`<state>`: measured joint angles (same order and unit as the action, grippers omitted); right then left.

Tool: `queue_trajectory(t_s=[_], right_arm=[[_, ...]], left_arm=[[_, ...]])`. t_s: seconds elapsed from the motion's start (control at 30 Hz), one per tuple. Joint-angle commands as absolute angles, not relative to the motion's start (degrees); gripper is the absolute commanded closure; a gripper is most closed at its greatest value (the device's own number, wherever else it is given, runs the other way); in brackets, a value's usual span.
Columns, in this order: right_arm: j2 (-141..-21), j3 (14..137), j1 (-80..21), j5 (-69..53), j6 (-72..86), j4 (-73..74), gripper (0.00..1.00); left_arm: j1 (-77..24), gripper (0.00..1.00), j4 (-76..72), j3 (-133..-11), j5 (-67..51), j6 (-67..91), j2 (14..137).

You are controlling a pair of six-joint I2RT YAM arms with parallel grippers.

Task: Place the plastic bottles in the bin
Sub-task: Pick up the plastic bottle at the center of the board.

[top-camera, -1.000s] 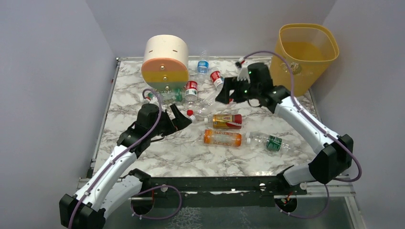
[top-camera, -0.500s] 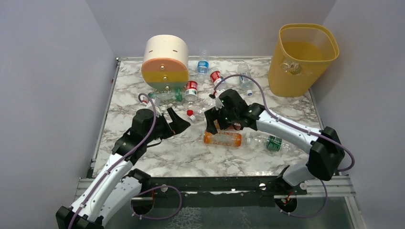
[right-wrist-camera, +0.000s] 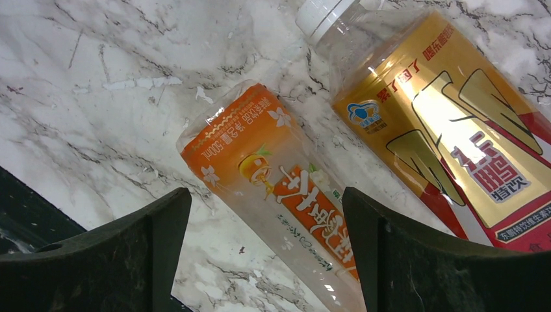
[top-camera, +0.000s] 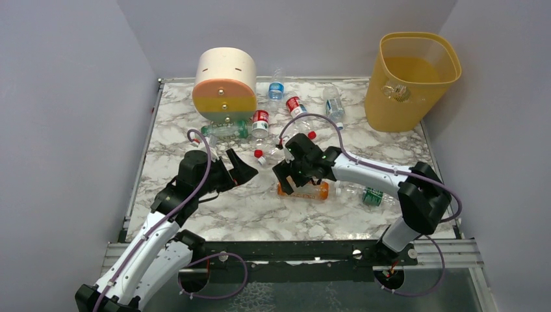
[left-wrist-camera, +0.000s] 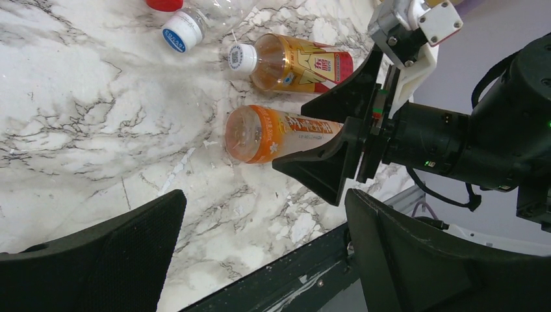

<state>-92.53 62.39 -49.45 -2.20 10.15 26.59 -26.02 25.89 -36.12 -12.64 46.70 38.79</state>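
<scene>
Swinging back from the bin [top-camera: 396, 107] at the far right corner, the right claw [right-wrist-camera: 263, 195] has dropped over the orange bottle [left-wrist-camera: 273, 133] lying on the marble table [top-camera: 214, 218], jaws spread wide to either side of it. A gold-and-red bottle [left-wrist-camera: 305, 62] lies just beside it, and the left claw [left-wrist-camera: 263, 201] hangs released, jaws apart, nearby.

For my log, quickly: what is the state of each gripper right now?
Left gripper: open, holding nothing.
Right gripper: open, fingers either side of the orange bottle, not closed on it.

Round drawer unit [top-camera: 225, 88] on marble table [top-camera: 260, 221]
</scene>
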Motion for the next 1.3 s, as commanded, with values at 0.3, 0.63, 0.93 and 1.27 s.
queue_trajectory(t_s=[0.3,0.63,0.93,1.27], right_arm=[[-100.53,63.57,-52.75,1.48,7.94,26.95,0.09],[-101.61,66.43,-54.58,1.49,8.89,27.72,0.27],[-98.09,71.22,-54.67,-0.62,10.29,30.14,0.35],[-94.02,80.46,-54.58,3.74,10.6,34.98,0.37]], left_arm=[[-26.28,0.01,25.52,-35.34,-13.48,47.02,37.62],[-26.32,0.01,26.13,-35.6,-13.08,47.02,37.04],[-26.28,0.01,26.36,-35.23,-12.92,47.11,36.33],[-26.28,0.01,26.61,-35.42,-12.92,47.02,36.02]])
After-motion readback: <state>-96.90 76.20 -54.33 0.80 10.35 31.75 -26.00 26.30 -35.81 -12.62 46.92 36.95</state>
